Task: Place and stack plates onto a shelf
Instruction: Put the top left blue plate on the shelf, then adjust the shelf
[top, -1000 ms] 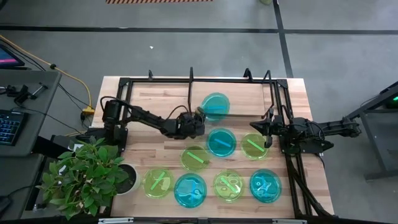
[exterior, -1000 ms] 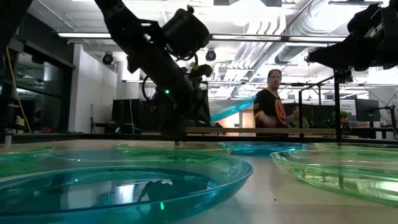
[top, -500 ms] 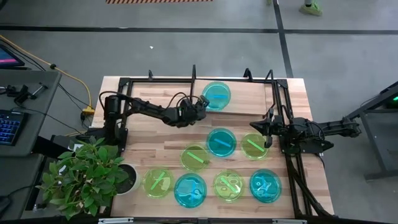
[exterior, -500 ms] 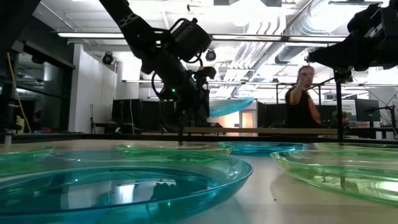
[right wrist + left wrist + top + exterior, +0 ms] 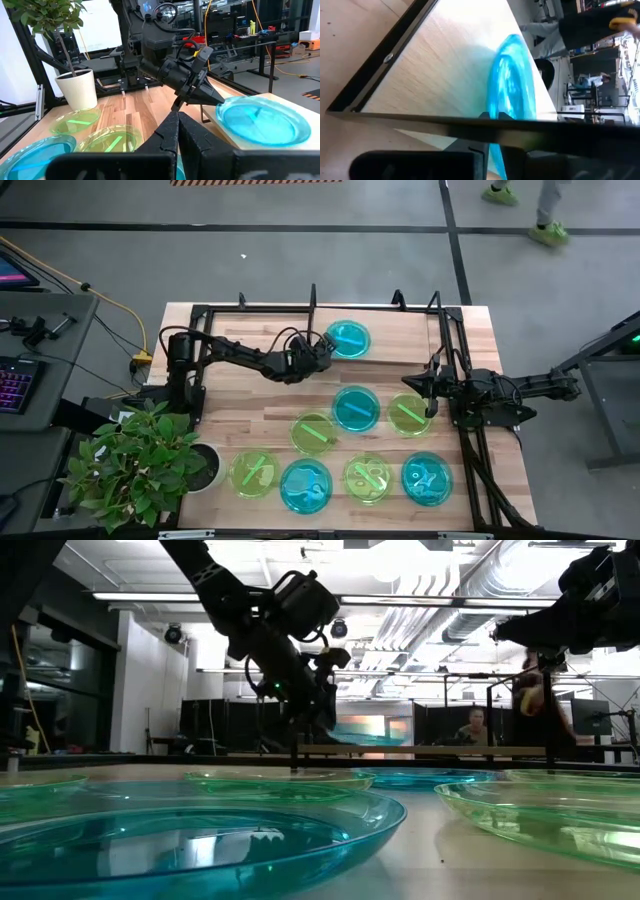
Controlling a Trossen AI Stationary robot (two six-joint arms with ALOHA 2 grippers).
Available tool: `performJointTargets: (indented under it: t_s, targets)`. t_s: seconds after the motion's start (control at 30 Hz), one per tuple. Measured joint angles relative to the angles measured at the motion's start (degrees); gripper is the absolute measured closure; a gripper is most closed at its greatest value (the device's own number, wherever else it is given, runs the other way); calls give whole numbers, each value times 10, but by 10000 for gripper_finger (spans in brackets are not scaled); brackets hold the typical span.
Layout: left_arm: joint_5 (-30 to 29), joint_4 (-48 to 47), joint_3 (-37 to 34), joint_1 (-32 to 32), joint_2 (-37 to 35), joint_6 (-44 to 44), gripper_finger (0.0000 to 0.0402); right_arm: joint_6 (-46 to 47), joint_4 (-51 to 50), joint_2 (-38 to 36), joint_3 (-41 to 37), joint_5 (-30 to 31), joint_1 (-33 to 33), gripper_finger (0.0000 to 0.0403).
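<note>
My left gripper (image 5: 323, 349) is starting to open on a cyan plate (image 5: 348, 338) that sits inside the shelf (image 5: 400, 348), a black rod frame around a light wood board at the table's far side. The right wrist view shows the same plate (image 5: 262, 120) and the left gripper (image 5: 200, 95) beside it. Several more cyan and green plates, such as a cyan one (image 5: 355, 408) and a green one (image 5: 313, 433), lie flat on the tabletop. My right gripper (image 5: 431, 396) hovers shut above the table's right side, over a green plate (image 5: 408, 415), touching nothing. My left gripper has the cyan plate's rim (image 5: 221, 106) on the side facing the table's left, between its two fingers. The fingers come slanting down from the table's left. The plate lies about level on the shelf's board (image 5: 235, 142).
A potted plant (image 5: 150, 465) stands at the table's near left corner. The shelf's upright black posts (image 5: 312, 298) rise along the far edge. Black frame rails (image 5: 470, 450) run down the right side. People move in the room behind the table.
My left gripper has moved toward the far edge, laying the cyan plate flat on the shelf's board. The plate was tilted up in the air and now lies level and lower, at the board.
</note>
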Motion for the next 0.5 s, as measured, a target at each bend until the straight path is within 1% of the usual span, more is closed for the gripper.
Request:
performJointTargets:
  t_s: [0.1,0.3,0.4,0.5]
  targets:
    - [-7,0,0,1,0,1,351,0,0,0,0,0,0,402]
    - [-3,5,0,3,0,-10,320,0,0,0,0,0,0,402]
    - [40,21,0,3,0,-25,307,0,0,0,0,0,0,402]
    - [107,66,0,1,0,-5,297,0,0,0,0,0,0,402]
